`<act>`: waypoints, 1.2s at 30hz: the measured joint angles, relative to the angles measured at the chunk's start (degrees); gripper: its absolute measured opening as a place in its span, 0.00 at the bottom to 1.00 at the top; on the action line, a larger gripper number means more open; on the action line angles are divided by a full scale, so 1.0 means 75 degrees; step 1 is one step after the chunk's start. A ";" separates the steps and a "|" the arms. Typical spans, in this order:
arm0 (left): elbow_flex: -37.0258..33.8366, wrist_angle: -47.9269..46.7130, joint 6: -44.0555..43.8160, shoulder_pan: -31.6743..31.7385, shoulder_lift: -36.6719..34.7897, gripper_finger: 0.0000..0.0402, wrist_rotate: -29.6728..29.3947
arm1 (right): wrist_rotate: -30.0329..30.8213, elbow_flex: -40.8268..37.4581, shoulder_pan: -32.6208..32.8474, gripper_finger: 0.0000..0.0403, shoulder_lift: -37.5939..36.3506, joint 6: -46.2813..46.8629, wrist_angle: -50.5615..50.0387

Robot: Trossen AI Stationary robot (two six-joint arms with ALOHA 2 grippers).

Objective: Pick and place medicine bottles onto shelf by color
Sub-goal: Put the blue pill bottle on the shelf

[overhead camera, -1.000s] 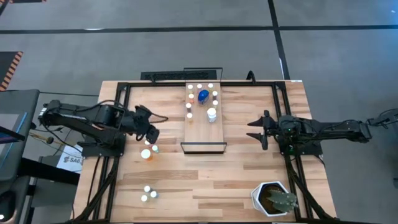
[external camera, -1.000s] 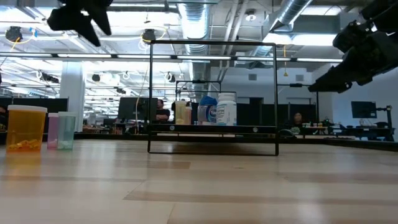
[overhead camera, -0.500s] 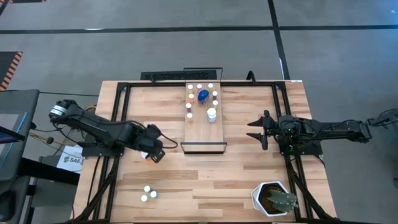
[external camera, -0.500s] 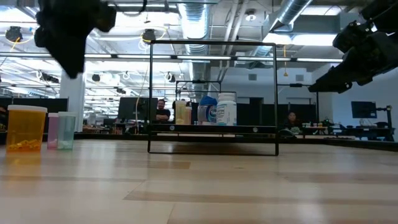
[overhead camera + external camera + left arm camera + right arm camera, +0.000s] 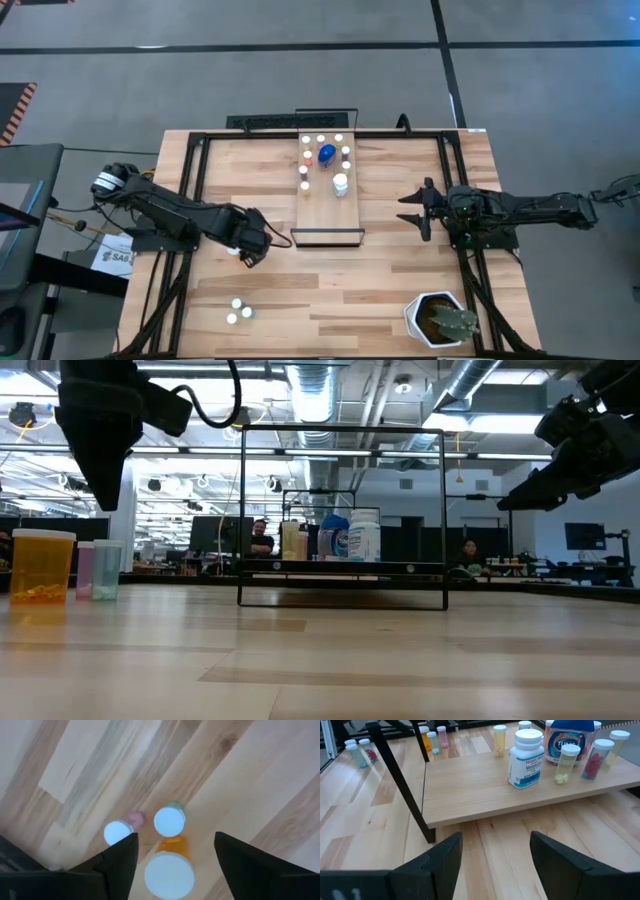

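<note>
Bottles crowd the far half of the shelf (image 5: 323, 195): the big blue one (image 5: 327, 154), a white-bodied bottle (image 5: 341, 184) and several small white-capped ones around them. The left gripper (image 5: 172, 857) hangs over the near-left part of the table (image 5: 400, 280), pointing down at a cluster of three bottles: an orange bottle (image 5: 170, 870) directly between its spread fingers, with a pink bottle (image 5: 120, 831) and a greenish bottle (image 5: 169, 820) just beyond it. Its fingers stand apart on either side of the orange bottle's cap without touching it (nothing is held). Three more small bottles (image 5: 238, 310) stand together nearer the front edge. The right gripper (image 5: 418, 210) waits to the right of the shelf, fingers wide and empty, facing the shelf's side. A white pot (image 5: 440, 320) with a plant sits at the front right corner.
</note>
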 joint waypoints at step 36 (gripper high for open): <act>-0.1172 0.1392 0.2791 0.1090 0.0009 0.51 0.1000 | 0.0001 0.0000 -0.0003 0.63 0.0002 0.0012 -0.0006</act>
